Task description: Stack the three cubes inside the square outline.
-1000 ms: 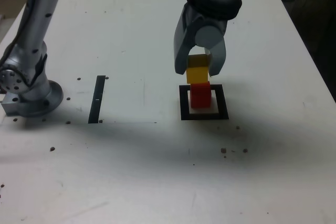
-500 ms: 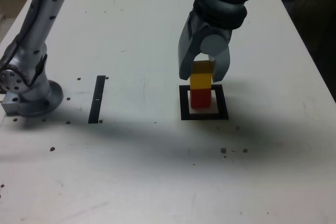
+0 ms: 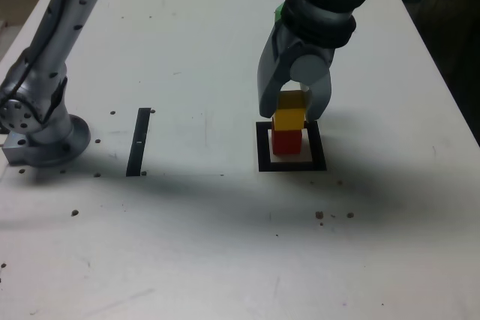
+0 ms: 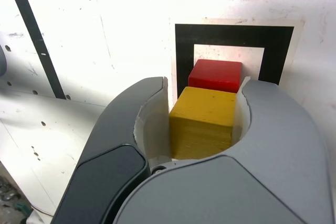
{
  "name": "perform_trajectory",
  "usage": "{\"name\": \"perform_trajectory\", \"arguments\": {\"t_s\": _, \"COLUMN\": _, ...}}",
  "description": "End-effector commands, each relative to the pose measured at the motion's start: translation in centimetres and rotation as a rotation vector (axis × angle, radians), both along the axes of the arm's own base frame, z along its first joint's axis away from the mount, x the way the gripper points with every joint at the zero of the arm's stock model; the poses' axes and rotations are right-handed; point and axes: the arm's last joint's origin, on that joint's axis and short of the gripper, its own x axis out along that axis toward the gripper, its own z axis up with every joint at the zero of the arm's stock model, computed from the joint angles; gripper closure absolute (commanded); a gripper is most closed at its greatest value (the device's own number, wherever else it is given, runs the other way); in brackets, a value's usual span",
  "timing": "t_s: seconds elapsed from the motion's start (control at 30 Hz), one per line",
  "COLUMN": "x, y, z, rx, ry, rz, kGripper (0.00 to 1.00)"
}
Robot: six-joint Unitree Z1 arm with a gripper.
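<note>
The red cube (image 3: 286, 141) is seated inside the square outline (image 3: 262, 148) on the table (image 3: 187, 245). The yellow cube (image 3: 289, 119) is pinched by the pincer (image 3: 291, 114) directly over it; contact cannot be told.

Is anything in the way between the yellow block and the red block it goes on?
Nothing visible. The gripper holds the yellow block right over the red block in the square outline. Whether they already touch is unclear.
</note>
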Motion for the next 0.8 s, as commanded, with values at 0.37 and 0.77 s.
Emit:
{"name": "perform_trajectory", "arguments": {"t_s": 0.37, "x": 0.0, "y": 0.5, "z": -1.0, "rx": -0.009, "ry": 0.033, "rz": 0.001, "kGripper": 0.01}}
{"name": "perform_trajectory", "arguments": {"t_s": 0.77, "x": -1.2, "y": 0.9, "z": 0.7, "rx": 0.014, "ry": 0.004, "rz": 0.007, "kGripper": 0.01}}
